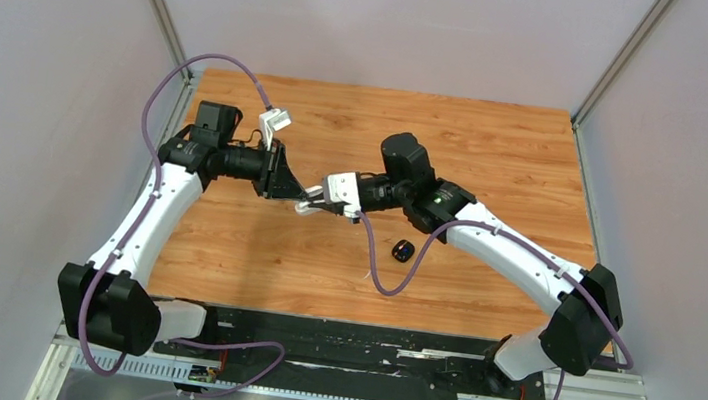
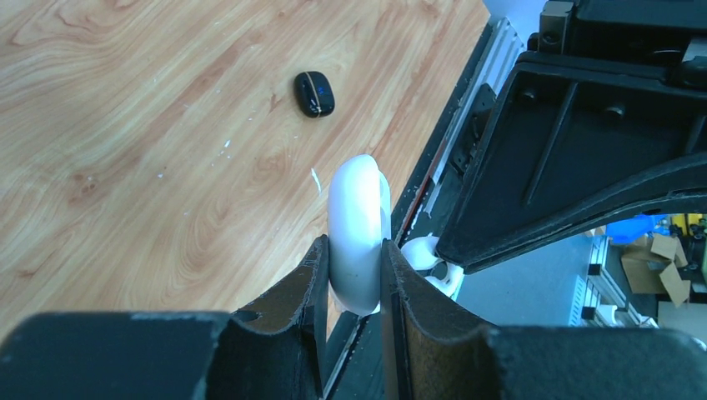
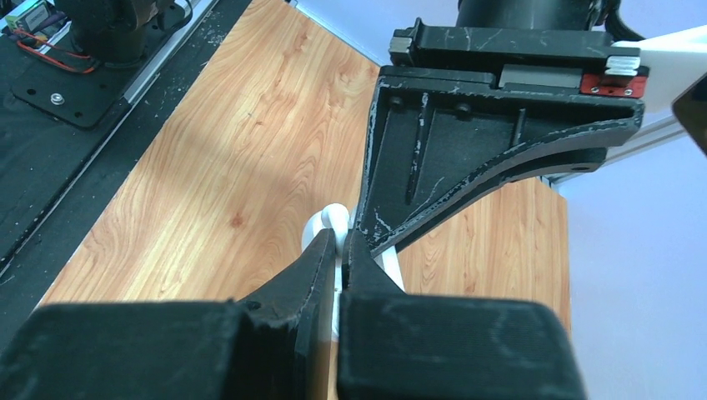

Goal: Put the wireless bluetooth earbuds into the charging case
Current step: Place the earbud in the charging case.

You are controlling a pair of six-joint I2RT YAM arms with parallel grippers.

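Note:
My left gripper (image 2: 354, 246) is shut on a white pebble-shaped charging case (image 2: 358, 196) and holds it on edge above the table. My right gripper (image 3: 340, 237) is shut on a small white piece, seemingly a white earbud (image 2: 427, 257), and its tips are right against the case (image 3: 321, 223). In the top view the two grippers, left (image 1: 296, 192) and right (image 1: 315, 206), meet tip to tip over the middle of the table. A closed black pebble-shaped case (image 1: 403, 251) lies on the wood and also shows in the left wrist view (image 2: 314, 93). No black earbud is in view.
The wooden table top (image 1: 496, 156) is walled by grey panels on three sides. A black base plate (image 1: 353, 346) runs along the near edge, with both arm bases on it. A purple cable (image 1: 383, 264) hangs from the right wrist, near the black case.

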